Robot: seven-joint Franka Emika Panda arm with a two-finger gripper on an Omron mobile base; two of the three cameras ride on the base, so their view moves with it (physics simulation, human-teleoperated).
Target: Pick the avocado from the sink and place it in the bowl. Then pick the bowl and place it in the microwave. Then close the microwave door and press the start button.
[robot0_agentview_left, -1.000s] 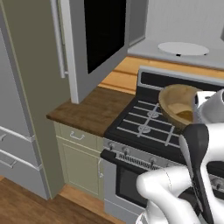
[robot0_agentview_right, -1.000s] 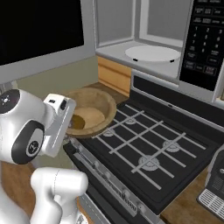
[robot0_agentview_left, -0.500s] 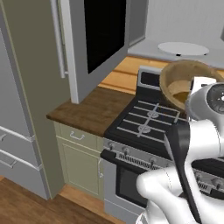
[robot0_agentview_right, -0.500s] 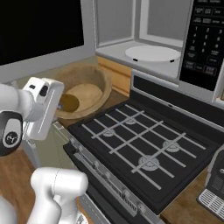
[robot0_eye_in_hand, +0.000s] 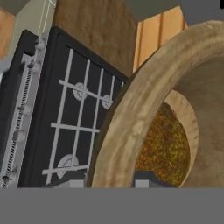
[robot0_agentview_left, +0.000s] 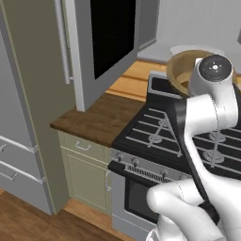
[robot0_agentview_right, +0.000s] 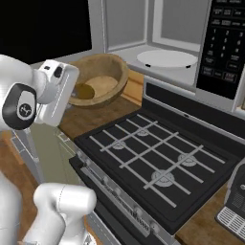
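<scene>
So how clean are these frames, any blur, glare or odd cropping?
Left base view: flat, shadowless render, the arm hiding much of the bowl. Right base view: soft and evenly lit, no glare on the microwave door glass. Hand view: the bowl's rim looms large and coarse, and the avocado looks speckled.

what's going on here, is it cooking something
Not yet. The robot's gripper is closed on the rim of the wooden bowl and holds it in the air over the left edge of the gas stove. The avocado already sits inside the bowl. The microwave stands open just beyond, with its white turntable plate bare and its door swung wide, so the bowl looks headed in there.
</scene>
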